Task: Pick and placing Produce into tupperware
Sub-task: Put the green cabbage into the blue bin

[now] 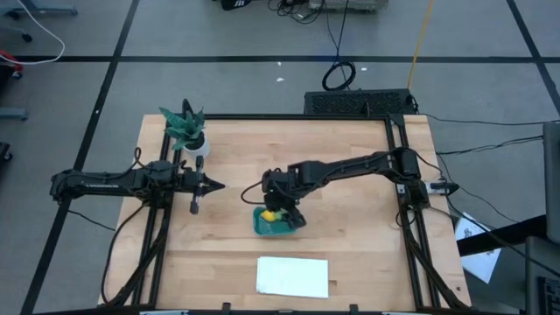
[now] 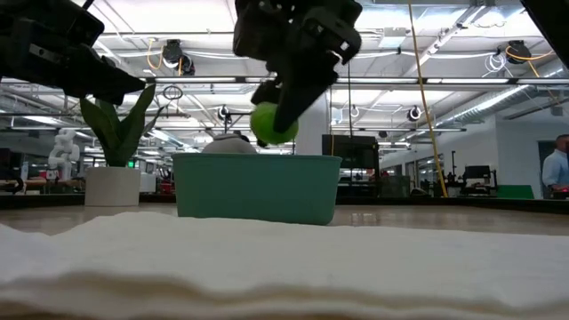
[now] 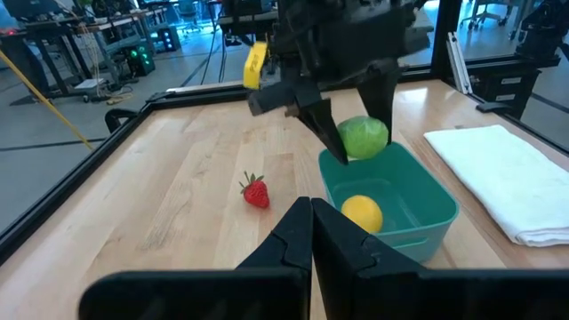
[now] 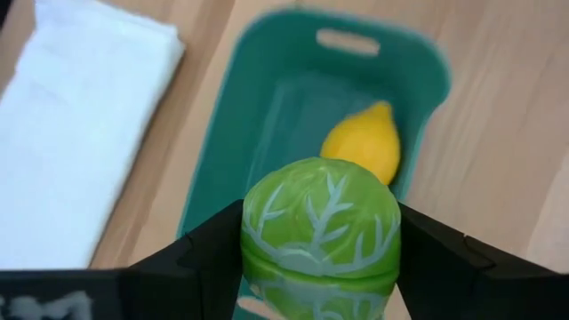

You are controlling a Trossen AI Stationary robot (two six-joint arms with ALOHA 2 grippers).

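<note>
While the right tool [image 4: 320, 258] hangs over the teal tupperware [image 1: 267, 229], its fingers are clamped on the round green fruit [image 3: 364, 138], held above the container's rim. Lemon-like yellow fruit [image 3: 361, 213] lies inside the tupperware, which sits near the middle of the worktop [image 1: 350, 254]. Red strawberry [image 3: 256, 192] rests on bare wood beside the container. Left tool [image 1: 214, 185], fingers pressed together and empty, waits toward the left edge near the potted plant [image 1: 186, 129]. White folded cloth [image 1: 292, 276] lies by the front edge.

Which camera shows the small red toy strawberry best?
The left wrist view: the small red toy strawberry lies in plain sight on bare wood beside the teal plastic container. The high, low and right wrist views don't show it.
</note>
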